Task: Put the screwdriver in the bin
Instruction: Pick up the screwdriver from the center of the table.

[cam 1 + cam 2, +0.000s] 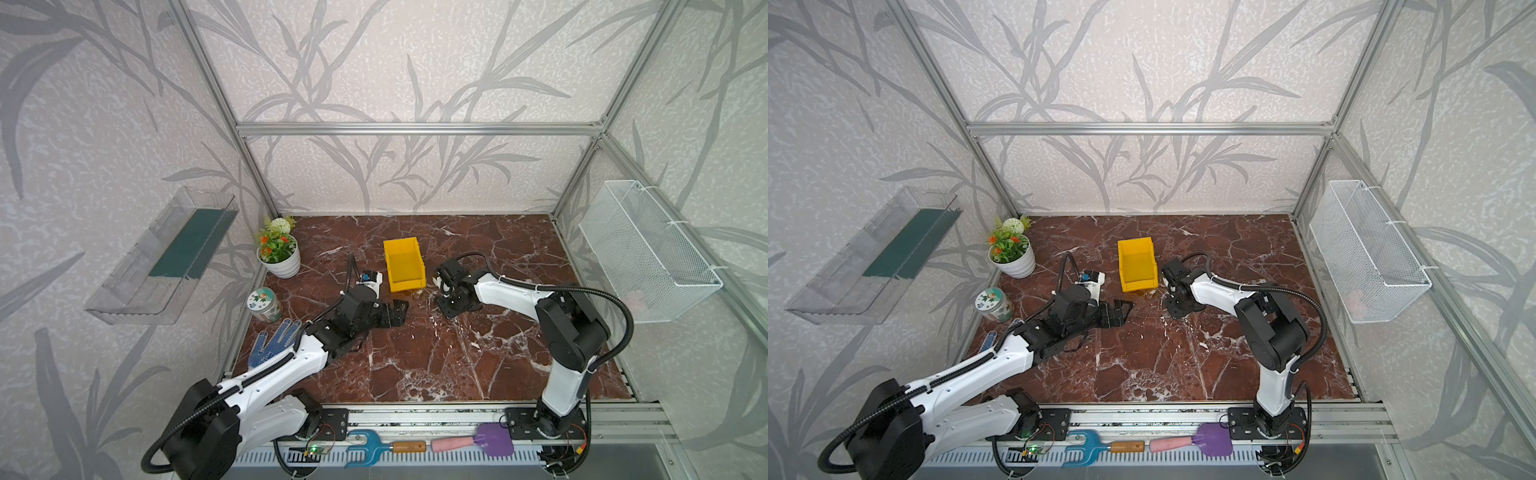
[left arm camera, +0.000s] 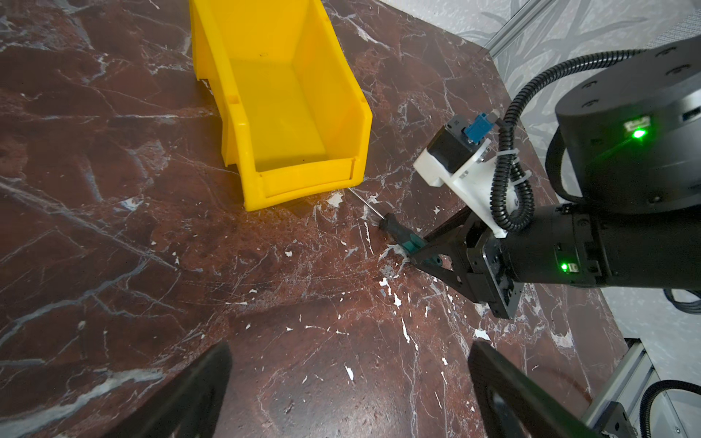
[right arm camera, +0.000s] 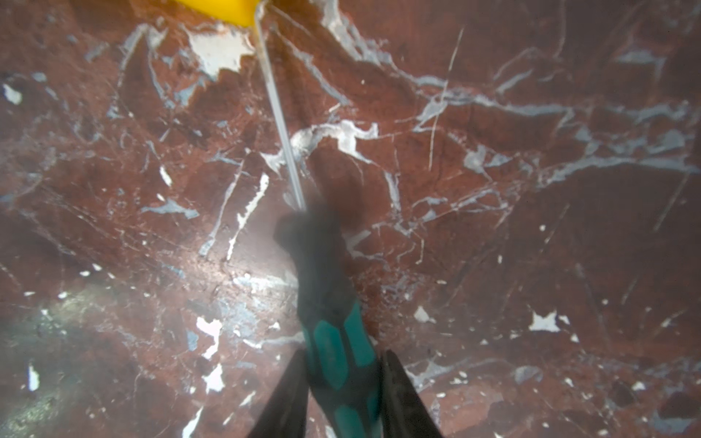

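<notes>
My right gripper (image 3: pixel 343 356) is clamped on the stubby green-and-black screwdriver (image 3: pixel 322 265) lying on the red marble counter (image 2: pixel 151 265). Grasp made, I judge; next, lift it over the bright yellow plastic bin (image 2: pixel 303 186).

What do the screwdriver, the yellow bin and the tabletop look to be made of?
The screwdriver: handle looks like matte black-and-teal moulded plastic or rubber; thin shaft is shiny grey, likely metal. The yellow bin: glossy, uniformly coloured moulded plastic with thin walls. The tabletop: red-brown marble pattern, slight sheen; white chipped patches hint at a printed covering rather than stone.
</notes>
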Available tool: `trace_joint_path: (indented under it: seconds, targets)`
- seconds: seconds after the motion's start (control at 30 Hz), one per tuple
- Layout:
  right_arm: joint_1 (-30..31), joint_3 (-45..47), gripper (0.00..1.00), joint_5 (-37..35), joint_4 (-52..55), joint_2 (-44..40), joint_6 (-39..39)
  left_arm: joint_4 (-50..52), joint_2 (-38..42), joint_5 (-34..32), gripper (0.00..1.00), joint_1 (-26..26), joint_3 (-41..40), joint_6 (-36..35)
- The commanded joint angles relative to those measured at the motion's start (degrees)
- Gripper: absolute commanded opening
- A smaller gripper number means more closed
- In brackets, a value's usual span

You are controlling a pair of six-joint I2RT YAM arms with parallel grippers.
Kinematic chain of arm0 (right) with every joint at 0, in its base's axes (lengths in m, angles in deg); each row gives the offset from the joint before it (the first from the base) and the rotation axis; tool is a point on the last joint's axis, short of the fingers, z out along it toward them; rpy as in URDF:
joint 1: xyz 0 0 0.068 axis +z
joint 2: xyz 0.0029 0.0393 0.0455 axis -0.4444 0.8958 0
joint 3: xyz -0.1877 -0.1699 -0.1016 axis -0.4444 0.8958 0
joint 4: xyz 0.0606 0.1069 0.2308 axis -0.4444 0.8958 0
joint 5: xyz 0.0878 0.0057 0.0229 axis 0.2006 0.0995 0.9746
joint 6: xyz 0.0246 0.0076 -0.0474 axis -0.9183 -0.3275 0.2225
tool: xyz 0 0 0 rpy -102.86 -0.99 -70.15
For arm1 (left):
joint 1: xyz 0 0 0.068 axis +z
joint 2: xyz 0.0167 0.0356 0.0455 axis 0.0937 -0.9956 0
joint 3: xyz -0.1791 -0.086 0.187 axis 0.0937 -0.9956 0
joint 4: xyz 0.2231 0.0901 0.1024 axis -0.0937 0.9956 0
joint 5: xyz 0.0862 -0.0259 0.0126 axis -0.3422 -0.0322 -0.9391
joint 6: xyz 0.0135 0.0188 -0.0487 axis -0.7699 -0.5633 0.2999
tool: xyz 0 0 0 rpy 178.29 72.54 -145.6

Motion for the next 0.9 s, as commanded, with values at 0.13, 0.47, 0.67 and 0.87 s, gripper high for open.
trace_joint_path:
  seconds: [0.13, 0.47, 0.67, 0.87]
  targets:
    - [2.4, 1.7, 0.15, -0.7, 2.8, 0.2, 0.4, 1.1, 1.2, -3.7, 0.99, -0.1, 0.4, 0.3]
    - [4.0, 7.2, 0.01, -3.2, 5.1, -11.1, -3.8, 4.7, 2.3, -5.6, 0.99, 0.1, 2.8, 0.5]
    - [3.9, 4.6, 0.00, -5.6, 9.2, -20.1, -3.8, 9.4, 2.7, -5.1, 0.99, 0.5, 7.1, -0.1]
    - [3.9, -1.0, 0.01, -3.7, 1.6, -21.0, 2.9, 10.8, 2.6, 3.6, 0.99, 6.5, 10.7, 2.9]
